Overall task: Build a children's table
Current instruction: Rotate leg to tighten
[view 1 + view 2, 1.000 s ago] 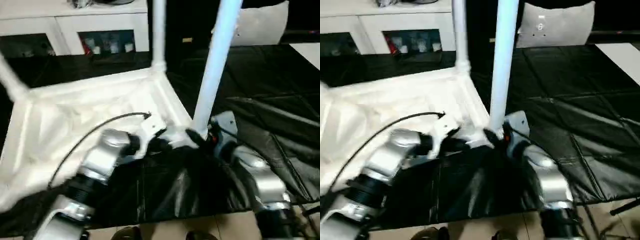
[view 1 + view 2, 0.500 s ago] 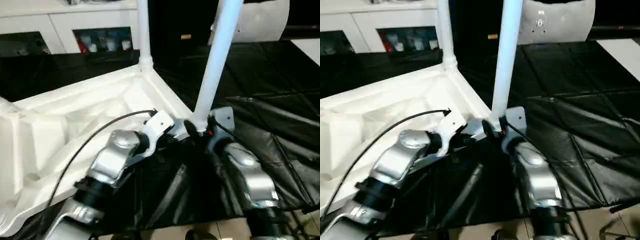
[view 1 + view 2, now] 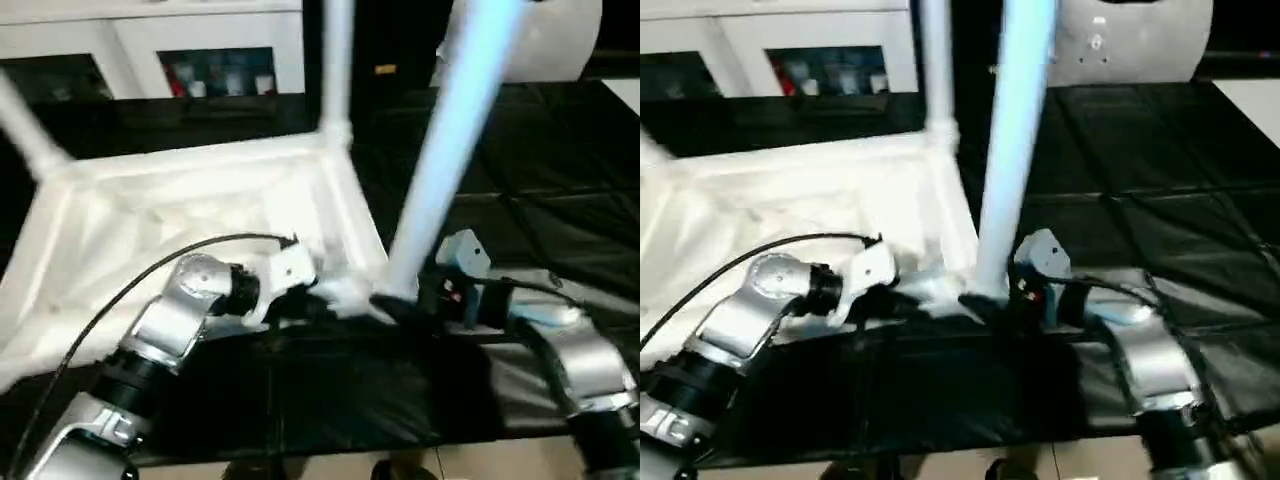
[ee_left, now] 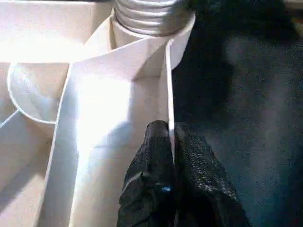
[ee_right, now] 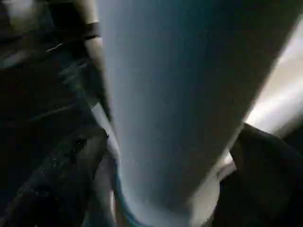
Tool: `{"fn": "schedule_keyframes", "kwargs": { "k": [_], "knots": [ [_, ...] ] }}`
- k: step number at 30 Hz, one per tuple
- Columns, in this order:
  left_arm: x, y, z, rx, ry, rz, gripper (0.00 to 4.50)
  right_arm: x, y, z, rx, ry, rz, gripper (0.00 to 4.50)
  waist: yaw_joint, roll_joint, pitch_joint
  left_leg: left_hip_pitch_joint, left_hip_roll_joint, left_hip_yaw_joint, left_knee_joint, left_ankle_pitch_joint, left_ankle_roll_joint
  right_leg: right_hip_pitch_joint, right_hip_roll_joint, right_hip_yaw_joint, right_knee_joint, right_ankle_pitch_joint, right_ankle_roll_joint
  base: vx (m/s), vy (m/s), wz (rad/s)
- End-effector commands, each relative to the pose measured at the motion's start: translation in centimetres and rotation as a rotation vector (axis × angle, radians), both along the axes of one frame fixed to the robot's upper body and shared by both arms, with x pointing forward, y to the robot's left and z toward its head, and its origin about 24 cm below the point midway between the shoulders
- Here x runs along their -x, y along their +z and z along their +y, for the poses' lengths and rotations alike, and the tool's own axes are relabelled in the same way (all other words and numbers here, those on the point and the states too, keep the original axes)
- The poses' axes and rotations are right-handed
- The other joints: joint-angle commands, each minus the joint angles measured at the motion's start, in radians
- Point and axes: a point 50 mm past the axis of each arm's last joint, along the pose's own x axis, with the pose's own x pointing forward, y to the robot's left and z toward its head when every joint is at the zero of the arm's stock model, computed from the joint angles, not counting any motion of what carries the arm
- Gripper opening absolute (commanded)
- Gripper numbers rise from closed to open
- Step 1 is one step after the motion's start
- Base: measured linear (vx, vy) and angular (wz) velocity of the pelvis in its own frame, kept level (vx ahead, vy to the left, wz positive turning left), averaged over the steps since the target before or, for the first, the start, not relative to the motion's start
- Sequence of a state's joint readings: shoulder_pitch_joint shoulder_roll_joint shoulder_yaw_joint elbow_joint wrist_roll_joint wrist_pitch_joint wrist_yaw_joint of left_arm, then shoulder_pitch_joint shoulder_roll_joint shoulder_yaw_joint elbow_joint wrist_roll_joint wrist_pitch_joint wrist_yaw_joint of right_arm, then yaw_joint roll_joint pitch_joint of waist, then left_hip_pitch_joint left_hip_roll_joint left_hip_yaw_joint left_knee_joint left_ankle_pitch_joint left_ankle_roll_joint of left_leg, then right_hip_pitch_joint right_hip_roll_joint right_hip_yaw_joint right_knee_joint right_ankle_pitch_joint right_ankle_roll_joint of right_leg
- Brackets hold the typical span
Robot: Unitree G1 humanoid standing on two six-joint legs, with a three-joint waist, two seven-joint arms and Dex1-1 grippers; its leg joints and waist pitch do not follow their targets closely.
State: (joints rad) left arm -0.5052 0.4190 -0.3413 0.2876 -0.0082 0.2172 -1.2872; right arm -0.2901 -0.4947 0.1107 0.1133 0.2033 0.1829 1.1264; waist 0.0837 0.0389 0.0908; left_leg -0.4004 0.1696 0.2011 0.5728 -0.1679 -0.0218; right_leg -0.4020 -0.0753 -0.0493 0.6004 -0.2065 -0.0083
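The white plastic rectangular tabletop [image 3: 190, 215] is seen lying upside down on a black mat [image 3: 560, 200], its ribbed underside facing up. Long white cylindrical tube legs are seated in its round corner sockets: one leg [image 3: 455, 150] stands in the near corner between the two grippers, tilted slightly, another leg [image 3: 337, 60] rises upright from the far corner, and a third leg [image 3: 25, 135] leans out at the far left corner. White cabinets with dark openings [image 3: 215, 70] are seen behind, with small coloured items, too blurred to name, held inside one opening.

The left gripper [image 4: 171, 156] is pinched shut on the thin upright edge wall of the tabletop, one black finger on each side of it, just beside the near socket. The left forearm [image 3: 175, 315] reaches in from the lower left. The right gripper [image 5: 161, 156] is spread wide around the base of the near leg, its fingers [image 5: 61, 175] standing apart from the tube on either side. The right forearm [image 3: 580, 360] comes in from the lower right.
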Motion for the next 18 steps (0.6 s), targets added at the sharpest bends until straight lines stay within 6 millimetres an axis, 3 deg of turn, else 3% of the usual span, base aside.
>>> {"fn": "schedule_keyframes", "kwargs": {
  "k": [1, 5, 13, 18],
  "knots": [
    [0.60, -0.30, -0.41, -0.019, -0.123, 0.043, 0.00, 0.21, -0.09, 0.19, 0.008, 0.086, 0.016, 4.46, -0.001, -0.011, -0.055, 0.035, 0.072, -0.029, -0.063, -0.186, 0.099, 0.039, -0.077, 0.045, -0.066, -0.124, -0.257, 0.000, 0.000, 0.00],
    [0.53, -0.24, 0.11, -0.053, -0.179, 0.048, 0.00, 0.35, -0.24, 0.08, 0.037, 0.170, 0.045, 4.09, 0.006, -0.012, -0.057, 0.035, 0.073, -0.029, -0.063, -0.188, 0.088, 0.039, -0.079, 0.046, -0.064, -0.129, -0.259, 0.000, 0.000, 0.00],
    [0.71, -0.38, 0.31, -0.063, -0.252, 0.059, 0.00, 0.14, -0.24, 0.34, 0.053, 0.268, 0.075, 3.22, 0.009, -0.024, -0.058, 0.030, 0.072, -0.028, -0.056, -0.144, 0.111, 0.042, -0.083, 0.045, -0.054, -0.065, -0.282, 0.000, 0.000, 0.00],
    [0.52, -0.42, 0.40, -0.064, -0.256, 0.054, 0.00, 0.16, -0.43, 0.33, 0.052, 0.289, 0.097, 2.83, 0.013, -0.024, -0.056, 0.031, 0.073, -0.028, -0.055, -0.148, 0.113, 0.039, -0.082, 0.045, -0.055, -0.094, -0.279, 0.000, 0.000, 0.00]
  ]
}}
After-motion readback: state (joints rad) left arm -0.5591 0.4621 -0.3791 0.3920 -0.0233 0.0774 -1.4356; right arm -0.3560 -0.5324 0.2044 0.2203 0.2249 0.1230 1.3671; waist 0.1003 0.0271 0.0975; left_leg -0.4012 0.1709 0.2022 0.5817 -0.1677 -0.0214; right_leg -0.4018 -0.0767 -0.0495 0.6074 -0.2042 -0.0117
